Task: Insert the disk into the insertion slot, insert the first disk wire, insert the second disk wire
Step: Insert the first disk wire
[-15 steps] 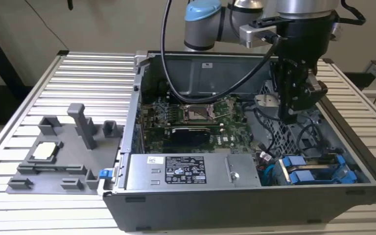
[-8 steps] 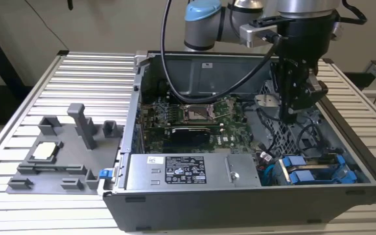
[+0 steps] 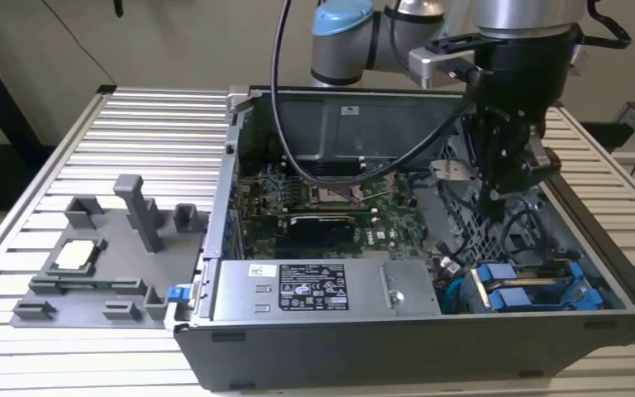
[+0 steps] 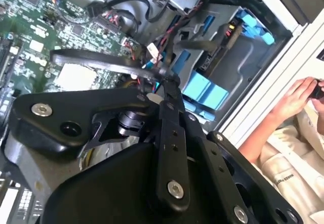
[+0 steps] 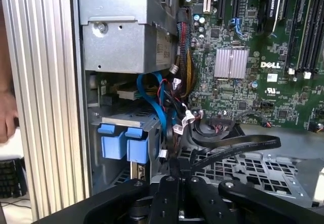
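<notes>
The gripper (image 3: 493,207) hangs inside the open computer case (image 3: 406,351), above the perforated cage wall (image 5: 253,171) next to the motherboard (image 3: 389,227). Its fingers (image 4: 169,107) seem pinched together on a flat black wire (image 5: 258,143), though the tips are partly hidden. The disk (image 3: 505,298), in its blue carrier, sits in the insertion slot (image 3: 549,273).

Silver-and-blue arm (image 3: 346,33) reaches in from above, black wrist (image 3: 527,58) near vertical, gripper (image 3: 494,197) pointing down at a slight tilt. In both wrist views, slim black fingers (image 4: 171,128) lie drawn together, tips pinching thin black cable (image 5: 238,145) between them.
</notes>
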Tool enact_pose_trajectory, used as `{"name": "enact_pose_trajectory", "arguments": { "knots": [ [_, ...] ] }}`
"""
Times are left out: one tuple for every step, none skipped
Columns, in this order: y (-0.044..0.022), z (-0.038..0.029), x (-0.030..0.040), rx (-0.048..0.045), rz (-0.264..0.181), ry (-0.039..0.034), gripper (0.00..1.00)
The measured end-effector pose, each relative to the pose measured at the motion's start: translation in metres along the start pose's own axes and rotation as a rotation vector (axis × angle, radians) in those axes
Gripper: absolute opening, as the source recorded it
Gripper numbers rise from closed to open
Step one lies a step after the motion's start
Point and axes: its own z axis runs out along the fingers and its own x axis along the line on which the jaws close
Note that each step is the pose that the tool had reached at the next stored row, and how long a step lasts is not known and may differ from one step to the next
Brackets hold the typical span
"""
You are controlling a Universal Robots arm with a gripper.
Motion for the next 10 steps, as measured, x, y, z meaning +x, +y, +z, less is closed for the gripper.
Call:
{"name": "enact_pose_trajectory", "arguments": {
  "knots": [
    [0.0002,0.0003,0.0009,-0.0002,0.0,-0.0002,0.11],
    [0.0001,-0.0001,0.0009,-0.0002,0.0,0.0001,0.11],
    [-0.0001,-0.0011,0.0011,-0.0003,0.0,0.0003,0.11],
    [-0.0003,-0.0026,0.0015,-0.0002,0.0,-0.0001,0.11],
    [-0.0006,-0.0044,0.0019,-0.0002,0.0,0.0,0.11],
    [-0.0008,-0.0057,0.0022,-0.0002,0.0,-0.0002,0.12],
    [-0.0008,-0.0066,0.002,-0.0003,0.0,-0.0002,0.18],
    [-0.0002,-0.0068,0.0014,-0.0001,0.0,-0.0004,0.18],
    [0.0017,-0.0077,-0.0005,-0.0002,0.0,-0.0002,0.18],
    [0.0032,-0.0087,-0.0031,-0.0003,0.0,0.0006,0.25]
  ]
}}
